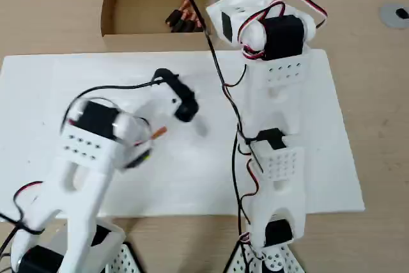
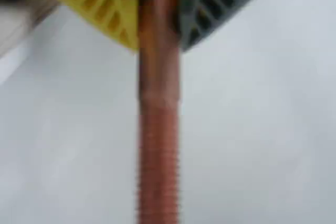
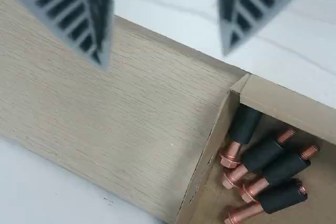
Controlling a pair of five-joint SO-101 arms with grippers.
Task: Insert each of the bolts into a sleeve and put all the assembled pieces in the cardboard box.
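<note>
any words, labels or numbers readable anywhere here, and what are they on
No text can be read.
Faint speck on the white surface, right wrist view: too small to tell whether it is print.
No print visible on the cardboard box, the bolt or the assembled pieces.

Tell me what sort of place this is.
Probably a lab or workshop bench for robot trials: two white arms at a wooden table, a white sheet as work surface, and a cardboard box of sleeved bolts.
</note>
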